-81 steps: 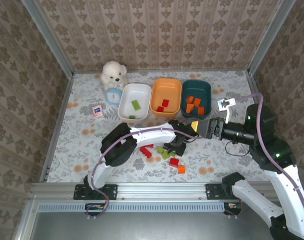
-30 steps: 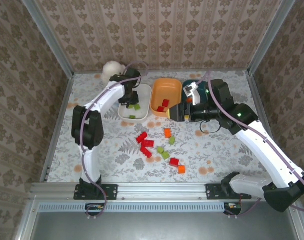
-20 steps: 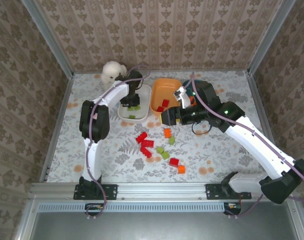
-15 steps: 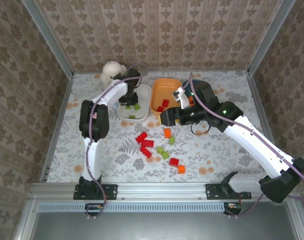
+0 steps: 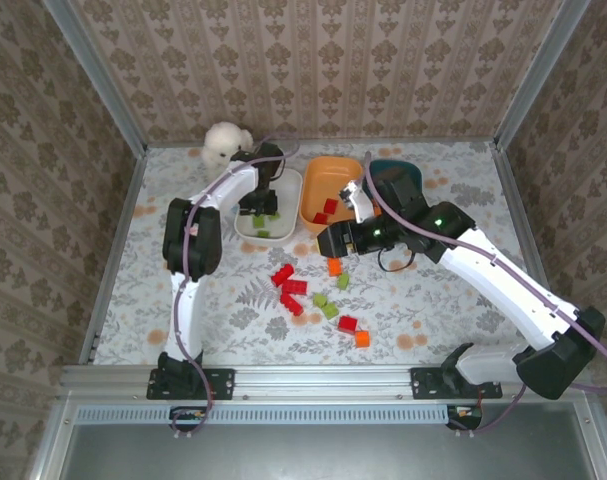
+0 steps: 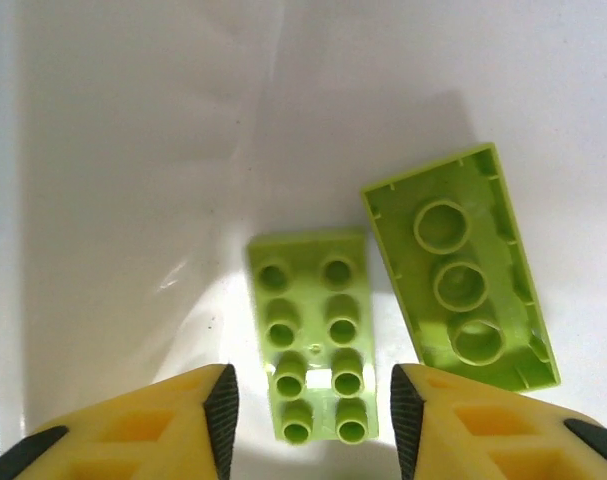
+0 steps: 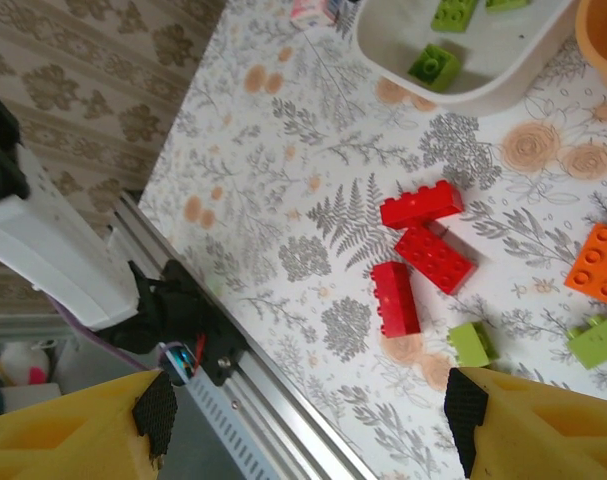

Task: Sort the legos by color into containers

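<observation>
My left gripper (image 5: 260,207) (image 6: 312,412) hangs open low inside the white dish (image 5: 245,228). A light green lego (image 6: 313,335) lies flat on the dish floor between its fingertips, with a gap on each side. A second green lego (image 6: 458,285) lies upside down beside it. My right gripper (image 5: 328,240) (image 7: 308,420) is open and empty above the loose legos: red ones (image 7: 435,258), green ones (image 7: 470,343) and an orange one (image 7: 603,262). The orange dish (image 5: 313,180) holds red legos (image 5: 328,208). My right arm covers much of the teal dish (image 5: 408,170).
A white plush toy (image 5: 223,143) sits behind the white dish. A small pink card (image 7: 313,10) lies left of that dish. The metal rail (image 7: 253,370) runs along the near table edge. Patterned walls close in the table on three sides.
The left gripper has opened in the white dish and let go of the green lego. The right arm has swung left from the teal dish to above the loose legos.
</observation>
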